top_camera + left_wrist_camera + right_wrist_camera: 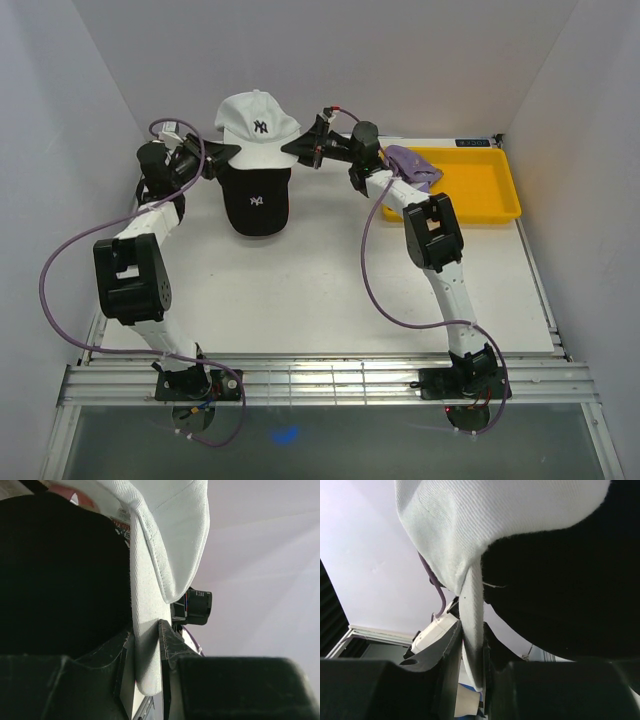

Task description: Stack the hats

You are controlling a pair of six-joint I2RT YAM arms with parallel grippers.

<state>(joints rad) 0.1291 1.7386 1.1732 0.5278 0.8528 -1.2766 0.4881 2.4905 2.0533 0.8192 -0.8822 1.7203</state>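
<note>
White fabric baseball cap with dark logo point(257, 118) is held up between both arms, over the far part of a black fabric baseball cap with white logo point(256, 200) that rests on the white desk point(330, 290). Both brims are pointed toward the near edge. Contact between the two caps cannot be told.

- Left arm's jaws: pinching the white cap's left rim, with a thin fabric edge clamped between them.
- Right arm's jaws: pinching the right rim likewise.
- Purple fabric cap point(413, 165): draped at the left edge of a shallow yellow plastic tray point(480, 190).

Step judged: the white cap is to be seated over the black one.

- The cap should be drawn nearer until the crowns align.
- It should be kept level and the rim held stretched.
- The brims should be matched before the cap is let go.
</note>
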